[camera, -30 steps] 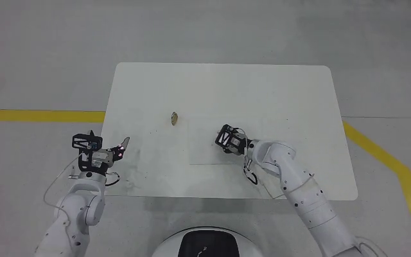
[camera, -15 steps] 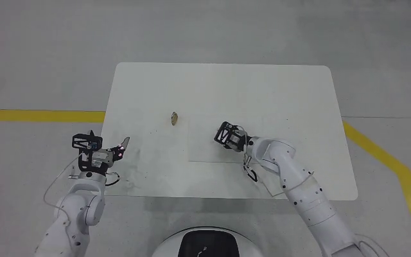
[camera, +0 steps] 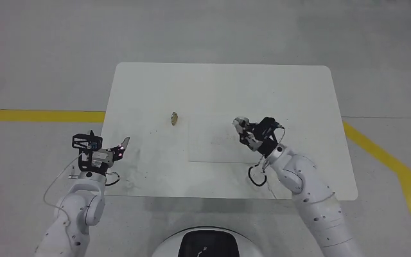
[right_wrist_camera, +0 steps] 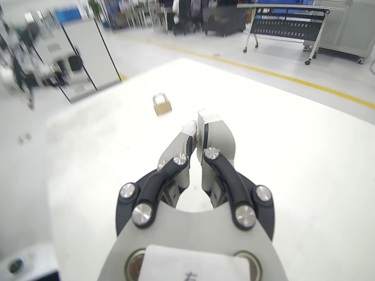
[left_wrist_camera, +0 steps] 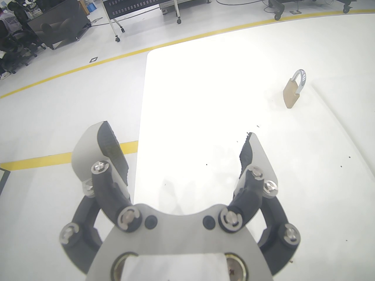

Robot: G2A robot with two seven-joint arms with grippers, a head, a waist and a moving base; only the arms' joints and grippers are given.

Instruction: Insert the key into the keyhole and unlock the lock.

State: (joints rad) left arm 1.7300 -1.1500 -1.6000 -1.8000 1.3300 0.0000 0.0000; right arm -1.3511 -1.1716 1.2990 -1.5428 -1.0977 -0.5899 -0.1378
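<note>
From above, the padlock is a tan speck left of centre on the white table; the left wrist view resolves its brass body and curved silver shackle. The left gripper, ribbed black pads bare, gapes wide; the right gripper is pinched together, and whether anything sits between its fingers cannot be told.

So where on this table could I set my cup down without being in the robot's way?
The far strip of the table, beyond the padlock, is bare, as is the wide end outside the right hand. Busier: the middle between padlock and that shut hand, and the table's edge on the robot's left, where the left hand hangs open.
</note>
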